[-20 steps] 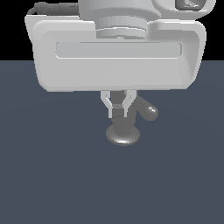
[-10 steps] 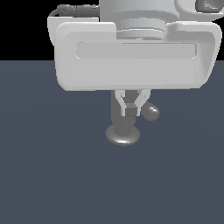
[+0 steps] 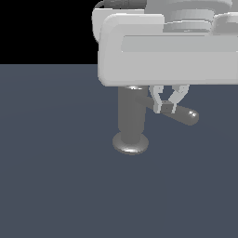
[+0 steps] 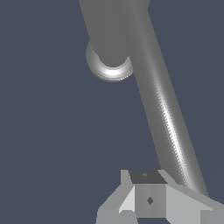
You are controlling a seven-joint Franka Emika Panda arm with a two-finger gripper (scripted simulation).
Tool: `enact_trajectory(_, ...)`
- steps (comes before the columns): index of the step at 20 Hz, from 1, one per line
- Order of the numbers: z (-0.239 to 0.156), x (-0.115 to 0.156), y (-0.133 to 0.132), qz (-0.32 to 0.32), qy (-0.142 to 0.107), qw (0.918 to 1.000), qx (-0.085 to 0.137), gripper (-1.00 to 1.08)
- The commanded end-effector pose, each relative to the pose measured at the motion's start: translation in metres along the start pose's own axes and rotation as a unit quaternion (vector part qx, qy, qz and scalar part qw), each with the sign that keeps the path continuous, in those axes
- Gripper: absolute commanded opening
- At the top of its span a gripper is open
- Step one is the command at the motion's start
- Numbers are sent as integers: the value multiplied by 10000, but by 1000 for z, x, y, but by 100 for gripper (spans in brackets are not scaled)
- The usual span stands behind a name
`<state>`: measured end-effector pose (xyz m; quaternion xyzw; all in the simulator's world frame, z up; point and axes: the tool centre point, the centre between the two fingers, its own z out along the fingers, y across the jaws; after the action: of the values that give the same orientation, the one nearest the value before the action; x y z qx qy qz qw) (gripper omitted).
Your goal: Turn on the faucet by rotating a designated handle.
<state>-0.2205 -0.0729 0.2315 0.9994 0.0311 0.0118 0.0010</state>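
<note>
- While I am watching the exterior view, the faucet is standing upright on the dark floor, its base disc resting flat.
- I am seeing the handle sticking out toward the exterior view's right.
- I am seeing the gripper sitting at the handle with its fingers narrowly spaced; whether they are clamping it, I cannot tell.

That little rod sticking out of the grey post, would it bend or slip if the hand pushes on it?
Probably stiff: the handle looks like solid metal, though thinner than the faucet it joins. Its glossy, rounded surface could let the hand slide off. A push should swing it round the post rather than tip anything, since the flared base sits flat.
</note>
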Motion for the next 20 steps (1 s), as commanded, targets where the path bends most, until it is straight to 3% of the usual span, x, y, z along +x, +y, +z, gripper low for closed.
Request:
enact_trajectory(1,11,-2,10,-16,-117,9999,14,-100)
enact_trajectory(20,12,12,88,-16,-117,9999,14,-100)
